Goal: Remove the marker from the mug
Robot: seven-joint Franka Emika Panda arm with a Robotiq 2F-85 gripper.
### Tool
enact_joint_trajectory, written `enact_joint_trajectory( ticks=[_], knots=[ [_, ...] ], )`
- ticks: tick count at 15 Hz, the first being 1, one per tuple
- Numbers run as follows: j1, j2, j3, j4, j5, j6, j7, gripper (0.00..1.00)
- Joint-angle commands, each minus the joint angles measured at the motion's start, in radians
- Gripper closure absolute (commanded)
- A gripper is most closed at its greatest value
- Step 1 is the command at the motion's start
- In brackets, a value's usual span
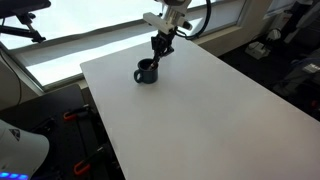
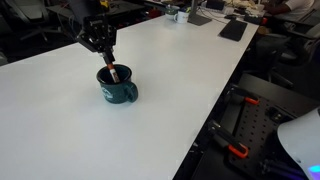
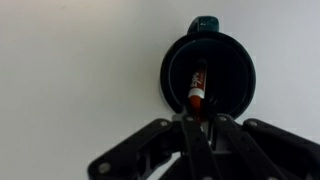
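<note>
The dark mug [image 1: 146, 72] stands on the white table, also seen in an exterior view [image 2: 118, 88] and from above in the wrist view [image 3: 207, 68]. The reddish marker [image 3: 197, 88] stands tilted inside it, its top end poking above the rim [image 2: 112, 73]. My gripper [image 1: 160, 47] hangs just above the mug [image 2: 103, 50]. In the wrist view its fingers [image 3: 196, 118] are closed on the marker's upper end. The marker's lower end is still inside the mug.
The white table [image 1: 190, 110] runs wide around the mug. Its edges drop to dark floor and equipment [image 2: 250, 130]. A dark flat object [image 2: 233, 30] and small items lie at the table's far end.
</note>
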Motion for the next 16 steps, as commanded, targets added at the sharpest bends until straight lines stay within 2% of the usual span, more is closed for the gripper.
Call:
enact_joint_trajectory(
  ticks=[1,2,3,4,5,12,13,14,15,16],
  knots=[
    [-0.002,-0.013,0.002,-0.030,0.008,0.038,-0.025,0.97],
    [0.000,-0.010,0.001,-0.023,0.004,0.022,-0.023,0.97],
    [-0.001,-0.009,0.003,-0.021,0.004,0.018,-0.029,0.63],
    [0.000,-0.006,0.002,-0.015,0.006,0.006,-0.023,0.62],
    [0.000,-0.004,0.003,-0.015,0.004,0.006,-0.027,0.57],
    [-0.001,0.012,0.002,-0.012,0.007,0.007,-0.022,0.05],
    [-0.003,0.013,0.003,-0.013,0.010,0.010,-0.023,0.20],
    [-0.003,0.014,0.003,-0.013,0.010,0.010,-0.024,0.42],
    [-0.003,0.013,0.003,-0.014,0.010,0.013,-0.026,0.43],
    [-0.004,0.013,0.004,-0.016,0.010,0.017,-0.027,0.49]
  ],
)
